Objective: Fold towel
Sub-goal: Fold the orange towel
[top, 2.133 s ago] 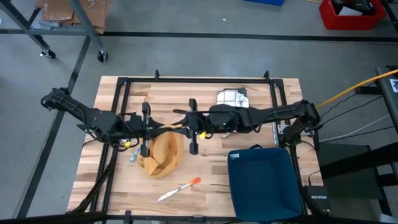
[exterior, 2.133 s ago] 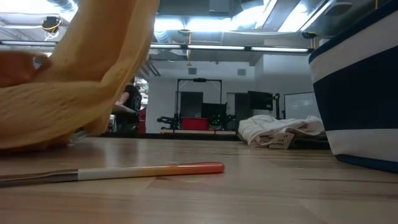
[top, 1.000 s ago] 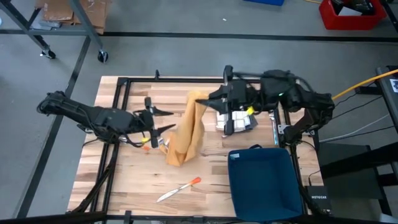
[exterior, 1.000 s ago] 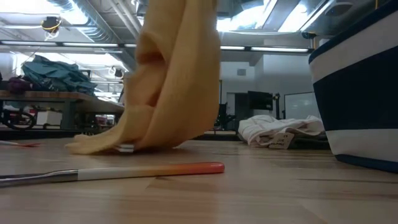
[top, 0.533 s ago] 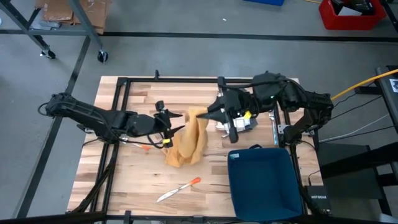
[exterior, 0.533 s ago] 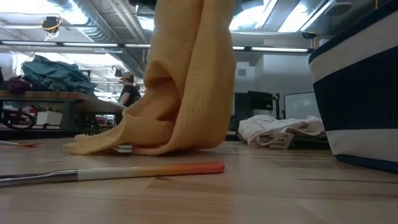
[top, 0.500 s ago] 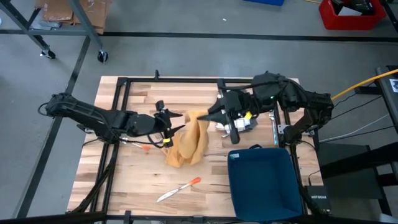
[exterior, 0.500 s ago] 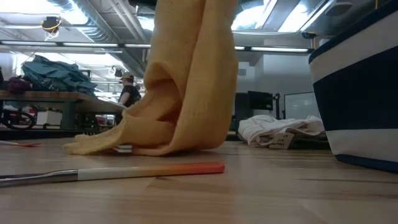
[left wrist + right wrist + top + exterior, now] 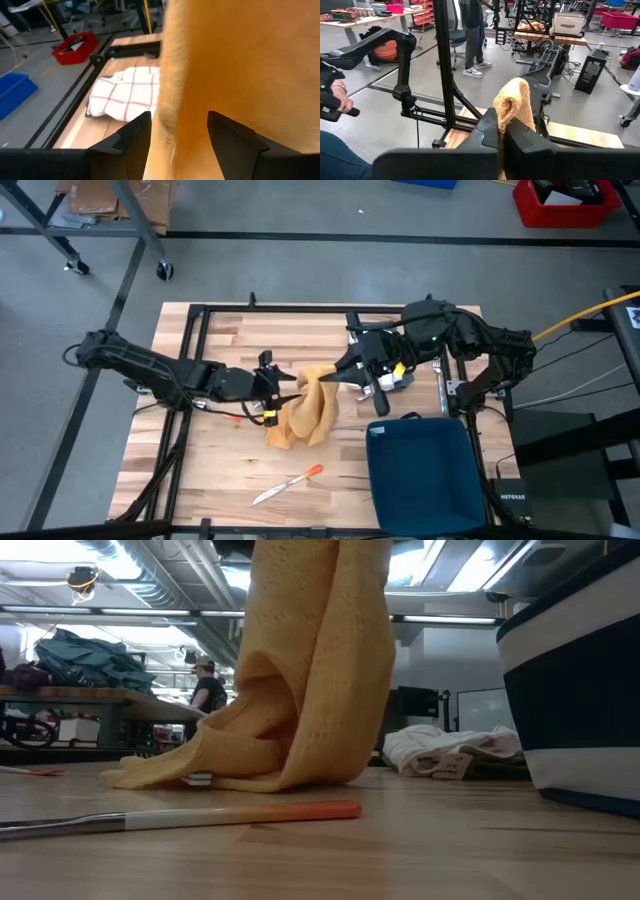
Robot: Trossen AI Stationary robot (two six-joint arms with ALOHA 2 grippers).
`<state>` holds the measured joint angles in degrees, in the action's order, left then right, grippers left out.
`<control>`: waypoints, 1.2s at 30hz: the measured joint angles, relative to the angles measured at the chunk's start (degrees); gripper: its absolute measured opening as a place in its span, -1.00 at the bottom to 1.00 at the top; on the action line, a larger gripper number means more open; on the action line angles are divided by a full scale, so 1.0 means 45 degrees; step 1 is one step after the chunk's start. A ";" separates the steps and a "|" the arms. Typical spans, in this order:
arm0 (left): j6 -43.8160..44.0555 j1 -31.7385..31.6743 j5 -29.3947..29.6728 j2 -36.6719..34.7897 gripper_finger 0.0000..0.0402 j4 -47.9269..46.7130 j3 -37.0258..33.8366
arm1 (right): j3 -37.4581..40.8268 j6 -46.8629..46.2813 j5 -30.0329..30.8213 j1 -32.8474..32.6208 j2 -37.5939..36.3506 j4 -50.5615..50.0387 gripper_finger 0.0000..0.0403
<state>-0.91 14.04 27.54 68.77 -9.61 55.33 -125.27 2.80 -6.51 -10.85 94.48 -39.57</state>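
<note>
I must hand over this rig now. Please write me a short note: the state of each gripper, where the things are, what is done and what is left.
Right gripper: shut on one end of the yellow towel, lifted above the table; the towel's lower end lies bunched on the wood.
Left gripper: open, its fingers on both sides of a hanging edge, not closed.
Nearby: checked cloth under the right arm, blue bin, orange-tipped tool at the front.
Done: one end lifted.
Left: grip the edge, spread, fold.
</note>
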 joint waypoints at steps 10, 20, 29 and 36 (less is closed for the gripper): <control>-0.0242 -0.0242 0.0009 0.1668 -0.06 0.0515 0.0000 | 0.0004 0.0002 -0.0271 0.0000 0.0000 0.0005 -0.99; -0.0125 -0.0242 0.0027 0.2445 -0.30 0.0509 0.0000 | 0.0004 0.0004 -0.0371 0.0000 0.0000 0.0010 -0.99; -0.0500 -0.0227 0.0045 0.2314 -0.95 -0.0374 0.0000 | 0.0004 0.0007 -0.0371 0.0000 0.0000 0.0148 -0.99; -0.0467 -0.0198 0.0093 0.0547 -0.98 -0.1649 0.0000 | -0.0695 0.0365 0.0603 0.0000 0.0010 0.0235 -0.99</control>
<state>-3.01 13.15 27.96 71.23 -17.04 55.33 -128.39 4.44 -3.80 -10.85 94.52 -38.51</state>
